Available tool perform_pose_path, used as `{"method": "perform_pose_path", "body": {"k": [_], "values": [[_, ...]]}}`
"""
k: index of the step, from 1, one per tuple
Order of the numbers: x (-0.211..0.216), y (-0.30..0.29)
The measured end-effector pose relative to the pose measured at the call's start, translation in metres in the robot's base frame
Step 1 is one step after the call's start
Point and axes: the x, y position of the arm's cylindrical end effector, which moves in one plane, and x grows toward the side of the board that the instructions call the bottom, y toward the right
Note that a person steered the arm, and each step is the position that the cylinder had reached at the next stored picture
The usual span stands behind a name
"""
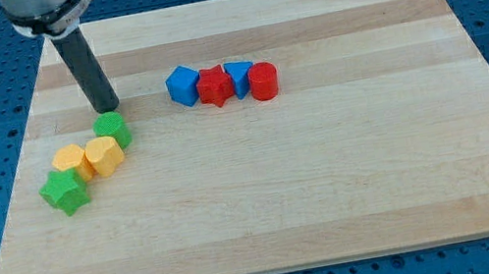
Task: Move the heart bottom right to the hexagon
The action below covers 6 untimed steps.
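My tip [108, 109], the lower end of the dark rod, sits just above and touching or nearly touching the green cylinder-like block [112, 130]; a bare rod, nothing to open or close. The yellow heart-shaped block [104, 155] lies just below-left of it, beside the yellow hexagonal block [68, 159] and green star block [63, 191]. Judgement: reposition the tip to the heart's upper-left, then push slowly, keeping contact centred so the heart does not rotate away. No legible writing or labels visible.
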Motion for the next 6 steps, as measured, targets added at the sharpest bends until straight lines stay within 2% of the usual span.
{"method": "perform_pose_path", "body": {"k": [1,5,6], "values": [[0.003,0.013],[0.117,0.098],[0.144,0.081]]}}
